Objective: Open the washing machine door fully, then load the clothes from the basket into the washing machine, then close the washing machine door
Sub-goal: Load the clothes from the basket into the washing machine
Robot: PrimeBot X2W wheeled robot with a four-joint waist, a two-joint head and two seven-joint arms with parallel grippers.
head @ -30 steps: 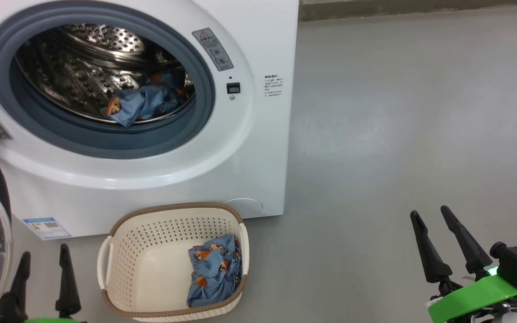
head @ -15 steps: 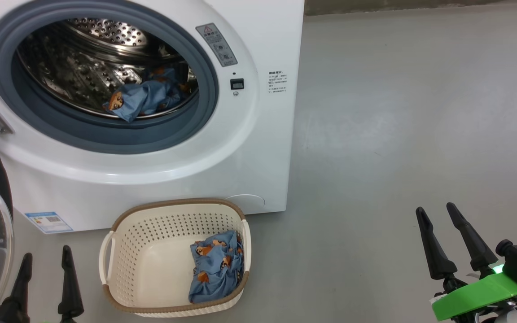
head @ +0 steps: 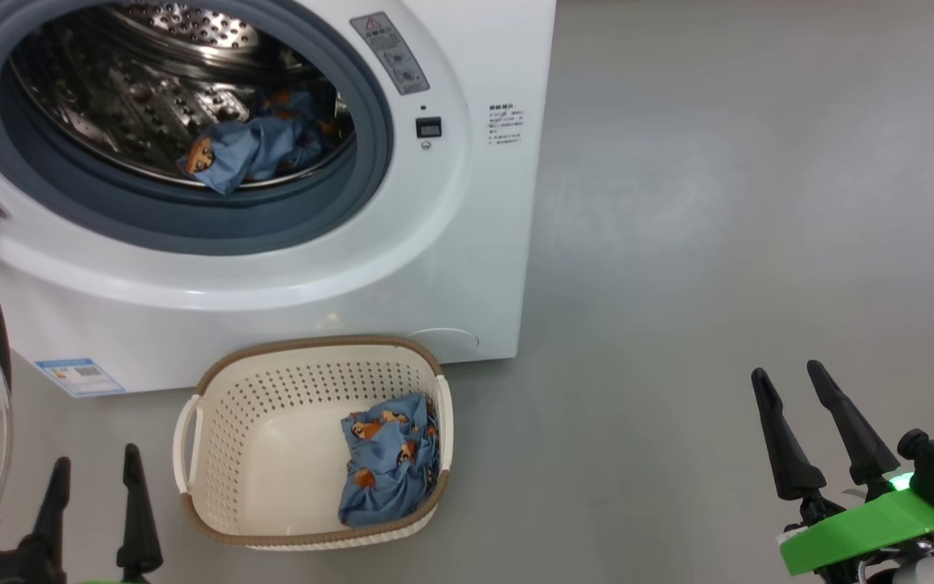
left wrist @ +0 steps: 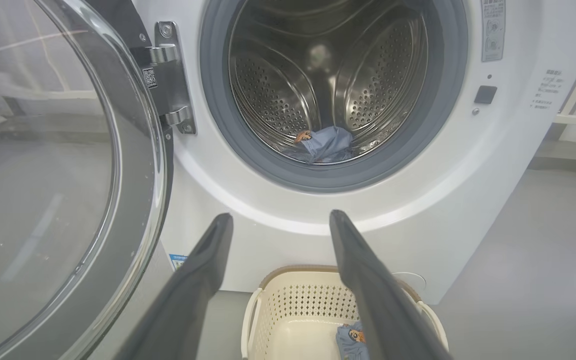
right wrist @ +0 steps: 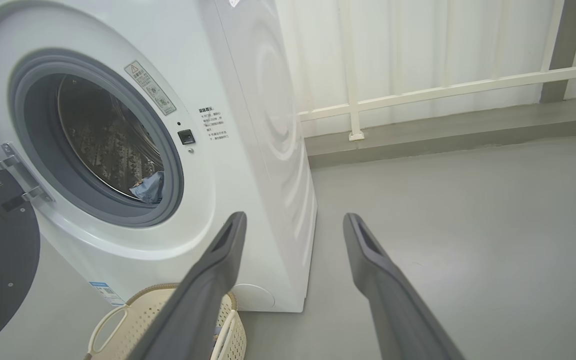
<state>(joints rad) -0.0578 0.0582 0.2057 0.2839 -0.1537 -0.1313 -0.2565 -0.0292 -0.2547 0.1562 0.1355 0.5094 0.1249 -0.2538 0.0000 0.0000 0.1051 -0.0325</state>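
Washer (head: 467, 243) stands on the grey floor (head: 718, 243), front toward the robot. Door (left wrist: 133, 150): open, swung out on its hinge (left wrist: 170, 75) at the washer's left side. Its black rim and clear glass bowl hang beside the left gripper (head: 96, 456). The opening is fully exposed, with the grey gasket (head: 353, 203) all round and the steel drum (head: 151, 97) behind it.

Clothes (head: 390, 458): two blue printed pieces seen. One lies in the basket (head: 313, 349), crumpled against its right-hand wall, orange-brown figures showing. The other (head: 248, 150) is inside the drum, bunched at the bottom front just behind the gasket lip, with one orange-brown figure on its left fold.

Basket: upright on the floor, just in front of the washer's lower front edge, below the opening and toward the washer's right front corner. Cannot tell whether it touches the front panel. A blue label (head: 78, 377) sits at the panel's lower left.

Left gripper: fingers spread wide, nothing between them, touching nothing. It is well above the floor, between the door and the basket's left end. Its fingers point at the washer front below the opening.

Right gripper (head: 787, 371): fingers likewise spread, empty. It is over bare floor, well apart from basket and washer, to their right. There is a green part (head: 864, 527) on its wrist. The right wrist view shows a pale railing (right wrist: 443, 90) along the wall beyond the washer's side.
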